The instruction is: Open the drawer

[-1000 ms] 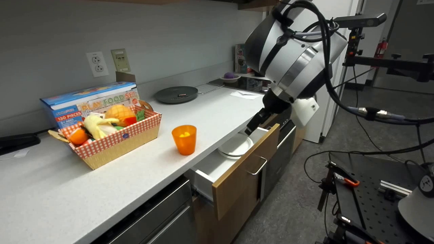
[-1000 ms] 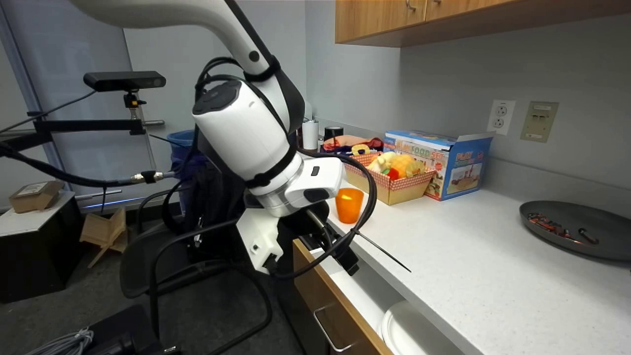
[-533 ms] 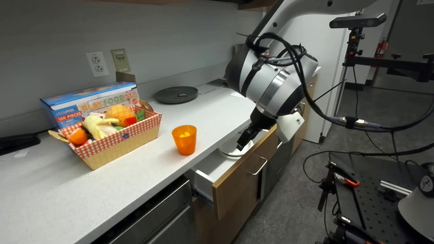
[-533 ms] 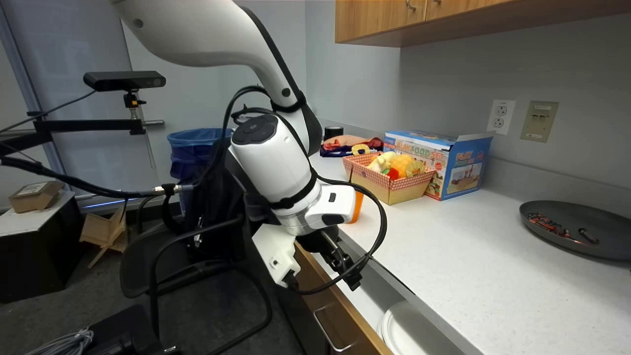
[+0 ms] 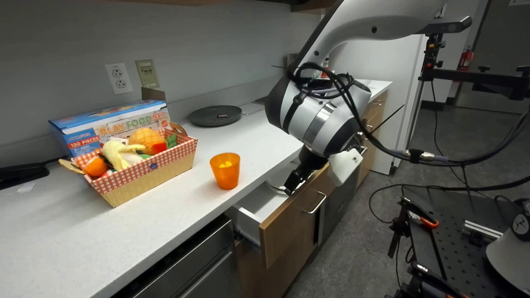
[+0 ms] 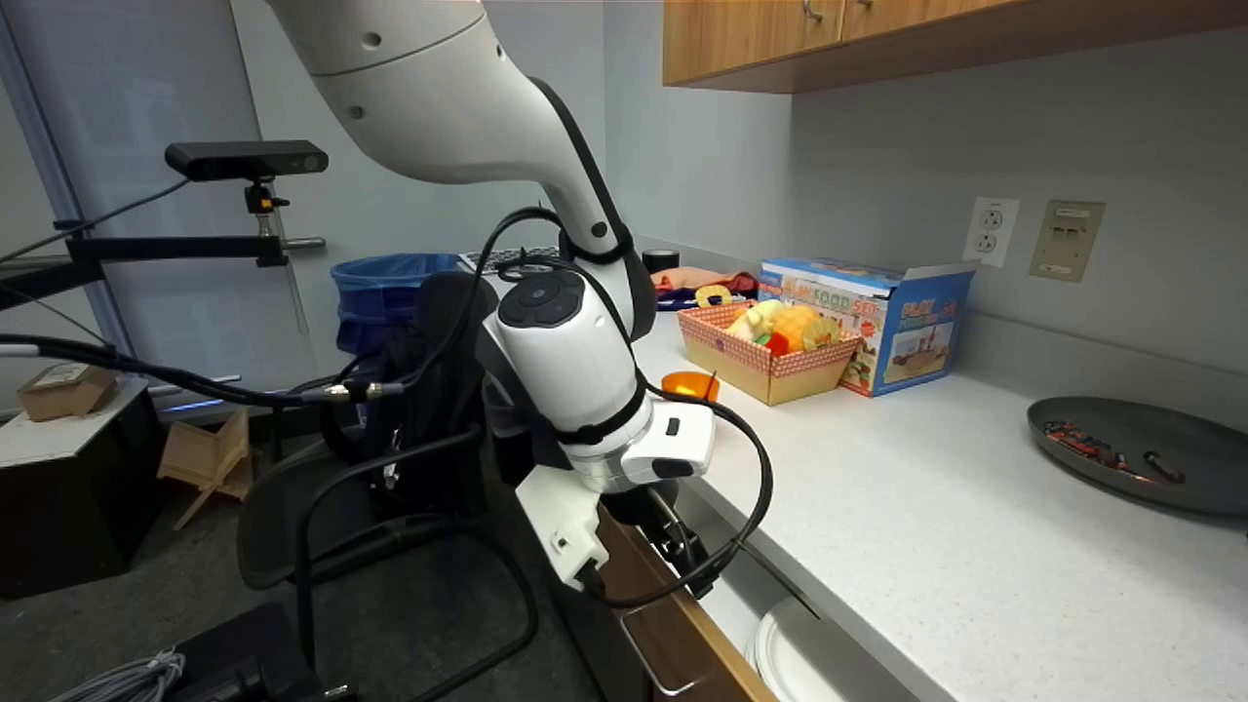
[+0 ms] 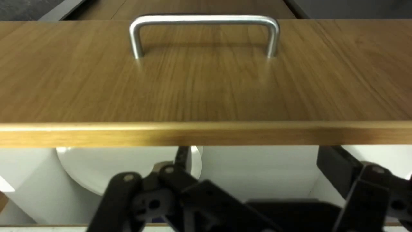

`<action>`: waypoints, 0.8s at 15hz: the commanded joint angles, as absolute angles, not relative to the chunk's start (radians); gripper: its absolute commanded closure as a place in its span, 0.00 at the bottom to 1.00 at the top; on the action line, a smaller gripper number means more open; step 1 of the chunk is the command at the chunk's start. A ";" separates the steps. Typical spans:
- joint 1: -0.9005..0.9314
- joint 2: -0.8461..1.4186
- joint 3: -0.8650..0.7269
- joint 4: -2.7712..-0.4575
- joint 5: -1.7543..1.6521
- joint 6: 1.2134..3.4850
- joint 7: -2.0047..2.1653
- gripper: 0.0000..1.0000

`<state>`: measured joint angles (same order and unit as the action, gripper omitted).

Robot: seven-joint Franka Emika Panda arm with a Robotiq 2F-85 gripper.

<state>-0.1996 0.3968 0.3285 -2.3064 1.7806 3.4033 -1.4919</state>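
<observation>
Kitchen counter (image 5: 157, 223), white, set against a grey wall (image 5: 74, 41). Items follow, outward from me.

Item: gripper (image 7: 256, 158), mine; fingers spread wide, holding nothing.

Item: cable loop (image 6: 765, 478), black, slack round my wrist (image 6: 575, 366); a sideways sweep could snag it.

Item: white housing (image 5: 343, 165), on the wrist's outer side.

Item: drawer (image 7: 206, 90), wood-fronted, white within, below the counter and standing well out. I judge the task at least partly done (whether there is further travel, I cannot say). My fingertips appear to reach behind its top edge; contact cannot be told. Hauling outward too hard could jar it at the end of its travel; lifting askew could catch a finger on the front; a shove wallward could drive the housing into that front and close it.

Item: bar handle (image 7: 204, 20), silver, ungripped, on the outer face.

Item: plate (image 7: 106, 161), white, lying inside; dip too low and I may knock it.

Item: cup (image 5: 225, 174), orange, upright near the counter's edge; a wide swing could topple it.

Item: basket (image 5: 153, 180), with play food (image 5: 145, 138), beyond the cup.

Item: box (image 6: 921, 327), blue, behind the basket.
</observation>
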 commanded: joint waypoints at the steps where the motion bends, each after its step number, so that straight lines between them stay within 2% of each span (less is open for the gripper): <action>1: -0.214 0.446 0.326 -2.256 1.769 3.439 -1.513 0.00; 8: -0.283 0.462 0.387 -2.323 1.844 3.485 -1.601 0.00; 12: -0.393 0.468 0.507 -2.363 1.979 3.525 -1.755 0.00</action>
<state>-0.2938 0.4438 0.4072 -2.3300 1.8781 3.4773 -1.6140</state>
